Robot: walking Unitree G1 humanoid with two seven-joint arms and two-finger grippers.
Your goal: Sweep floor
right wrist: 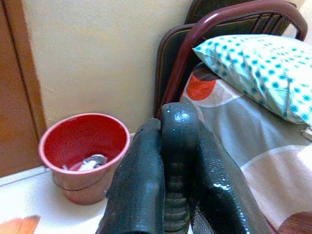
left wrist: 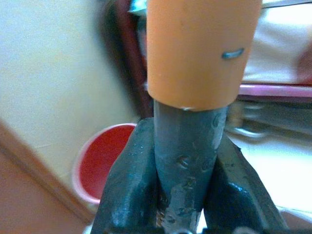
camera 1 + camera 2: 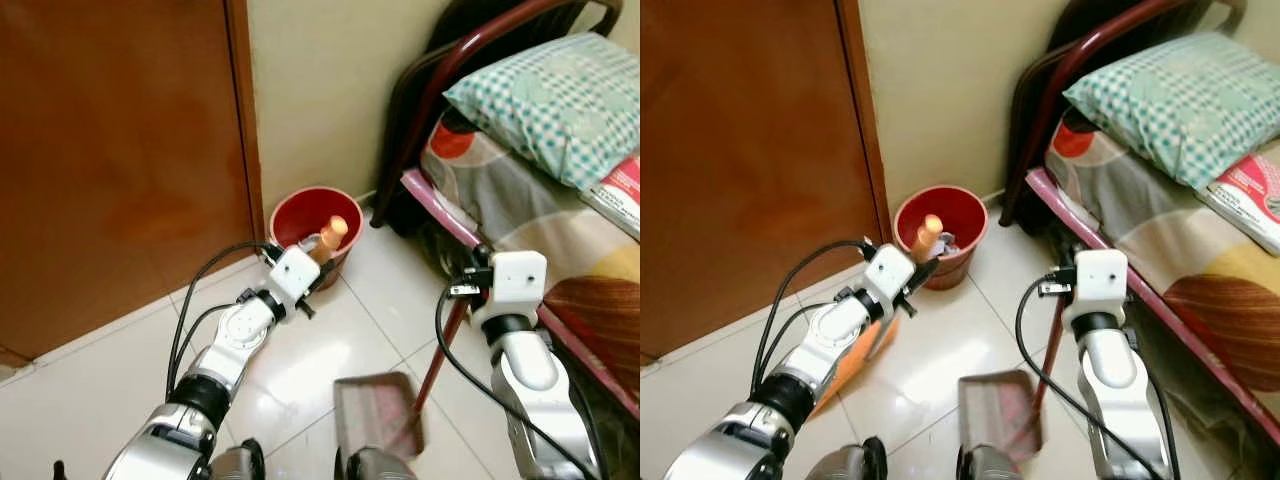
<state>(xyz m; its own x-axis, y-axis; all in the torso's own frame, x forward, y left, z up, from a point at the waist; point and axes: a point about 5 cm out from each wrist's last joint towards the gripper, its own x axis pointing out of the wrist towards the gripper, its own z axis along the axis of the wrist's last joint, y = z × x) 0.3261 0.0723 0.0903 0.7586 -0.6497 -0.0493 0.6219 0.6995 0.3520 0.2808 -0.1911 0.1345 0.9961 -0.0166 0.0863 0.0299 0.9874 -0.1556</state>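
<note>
Broom handle (image 2: 187, 161) sits squeezed tight in your left gripper (image 2: 187, 195) just under its orange cap (image 2: 202, 48), and your right gripper (image 1: 178, 161) hugs the dustpan handle (image 1: 179, 126); both look light, hard and a bit slippery, so hold low.

The room was evenly and fairly brightly lit with a warm, yellowish cast. The glossy white floor tiles (image 3: 330, 340) threw back soft glare and pale reflections, strongest near the red bucket (image 3: 312, 215). Both head views were reasonably sharp, with slight softness toward the corners. Deep shadow lay under the bed (image 3: 1140, 330) and behind its dark red frame. The left wrist view was soft and hazy: the wall behind the orange handle cap (image 2: 202, 48) was blurred. In the right wrist view the pillow (image 1: 258, 68) was overexposed, while the black fingers (image 1: 141, 185) up close carried small highlights.
</note>
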